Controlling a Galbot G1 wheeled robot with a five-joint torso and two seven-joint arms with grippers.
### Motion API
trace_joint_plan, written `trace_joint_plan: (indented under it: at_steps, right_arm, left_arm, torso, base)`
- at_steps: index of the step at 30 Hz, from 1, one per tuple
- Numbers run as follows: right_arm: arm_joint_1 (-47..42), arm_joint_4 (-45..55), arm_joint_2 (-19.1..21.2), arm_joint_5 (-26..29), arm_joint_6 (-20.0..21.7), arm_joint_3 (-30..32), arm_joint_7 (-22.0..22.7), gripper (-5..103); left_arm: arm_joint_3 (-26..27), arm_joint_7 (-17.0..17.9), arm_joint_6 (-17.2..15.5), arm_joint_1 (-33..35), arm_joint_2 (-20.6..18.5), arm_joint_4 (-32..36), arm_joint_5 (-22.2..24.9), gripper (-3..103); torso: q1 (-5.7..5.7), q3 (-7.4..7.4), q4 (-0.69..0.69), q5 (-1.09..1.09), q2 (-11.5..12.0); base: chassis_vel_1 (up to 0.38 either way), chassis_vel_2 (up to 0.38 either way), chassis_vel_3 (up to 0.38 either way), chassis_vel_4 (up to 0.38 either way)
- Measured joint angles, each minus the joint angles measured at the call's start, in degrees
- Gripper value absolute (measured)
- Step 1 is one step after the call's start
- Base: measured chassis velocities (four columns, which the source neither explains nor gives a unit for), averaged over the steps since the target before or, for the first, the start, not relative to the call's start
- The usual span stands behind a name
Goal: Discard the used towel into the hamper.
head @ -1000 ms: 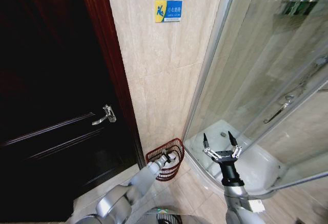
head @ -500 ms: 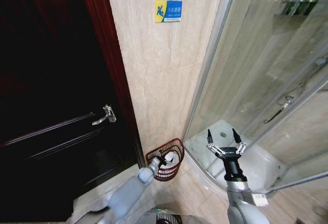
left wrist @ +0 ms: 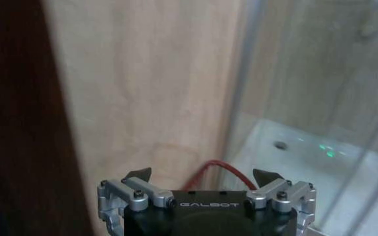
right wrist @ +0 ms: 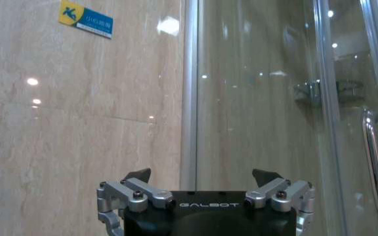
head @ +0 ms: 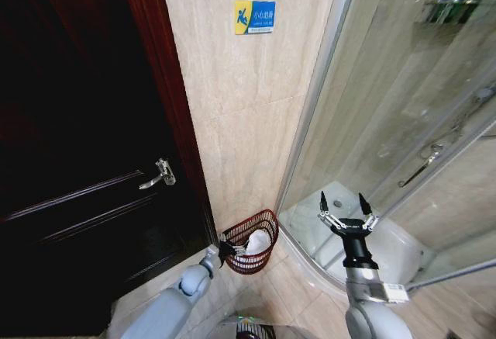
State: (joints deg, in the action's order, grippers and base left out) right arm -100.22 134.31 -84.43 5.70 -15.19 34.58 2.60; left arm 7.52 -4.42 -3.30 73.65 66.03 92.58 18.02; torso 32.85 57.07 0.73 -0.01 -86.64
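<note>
Nearest the camera, two silver arms rise from the bottom of the head view. The left gripper (head: 222, 250) sits low, just beside the near rim of the hamper (head: 263, 219), its fingers spread wide with nothing between them — its wrist view shows the same parted tips above a curve of the red rim. The right gripper (head: 346, 213) is held upright off to the right, in front of the shower glass (head: 403, 122), also wide and empty, well apart from the hamper. The hamper stands on the tiled floor in the corner, between the dark door (head: 85, 176) and the shower's curved base. Inside it lies a white towel (head: 256, 242), bunched toward the right side. Behind, a beige tiled wall (head: 240, 106) carries a small blue and yellow sign (head: 255, 16). Judging by this, the drop looks done — the towel is in, and the left arm is at the release end of the job. The next move likely calls for lifting that arm clear without snagging the open ribs or tipping the hamper.
</note>
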Motion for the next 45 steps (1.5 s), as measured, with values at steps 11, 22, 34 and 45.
trace_joint_plan:
  at_steps: [11, 22, 34, 45]
  right_arm:
    - [-0.01, 1.79, 1.36, 1.68, 1.87, 0.96, 1.04, 100]
    - [2.33, 1.82, 2.68, 4.52, 3.41, 1.28, 1.27, 100]
    - [4.39, 1.15, 3.07, 6.64, 4.76, 1.42, 1.55, 100]
    - [4.21, 1.83, 2.70, 7.17, 4.95, 1.55, 1.64, 100]
  left_arm:
    - [12.45, 1.37, -3.73, 9.77, -0.24, 14.98, -0.53, 100]
    - [21.70, 2.05, -4.79, 22.27, -0.22, 25.91, -0.93, 100]
    - [30.17, 3.01, -4.31, 30.00, 4.25, 37.94, -1.61, 100]
    - [26.83, 3.82, -2.56, 31.72, 14.64, 42.91, -4.27, 100]
  torso:
    - [0.00, 0.00, 0.00, 0.00, 0.00]
    - [0.00, 0.00, 0.01, 0.00, 0.00]
    - [0.00, 0.00, 0.01, 0.01, 0.00]
    - [0.00, 0.00, 0.00, 0.02, 0.01]
  base:
    - [0.000, 0.000, 0.000, 0.000]
    - [0.000, 0.000, 0.000, 0.000]
    - [0.000, 0.000, 0.000, 0.000]
    - [0.000, 0.000, 0.000, 0.000]
